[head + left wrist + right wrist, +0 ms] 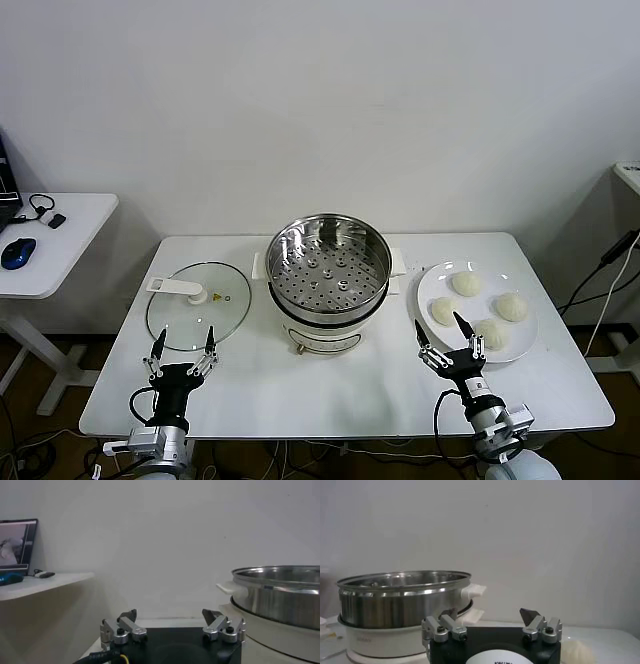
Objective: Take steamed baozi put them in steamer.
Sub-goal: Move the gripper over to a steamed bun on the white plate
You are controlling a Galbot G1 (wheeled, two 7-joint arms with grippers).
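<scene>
Four off-white baozi lie on a white plate (432,283) at the table's right: one at the back (465,284), one on the right (510,306), one on the left (443,311), one in front (490,333). The steel steamer (327,264) with its perforated tray stands mid-table on a white base; it also shows in the left wrist view (280,600) and the right wrist view (402,597). My right gripper (446,336) is open, empty, just in front of the plate. My left gripper (185,342) is open, empty, at the table's front left. One baozi (577,652) shows beside the right gripper (490,614).
A flat glass lid (198,303) with a white handle lies left of the steamer, just behind my left gripper (170,615). A side table (50,240) with a blue mouse stands at the far left. A cable hangs at the right edge.
</scene>
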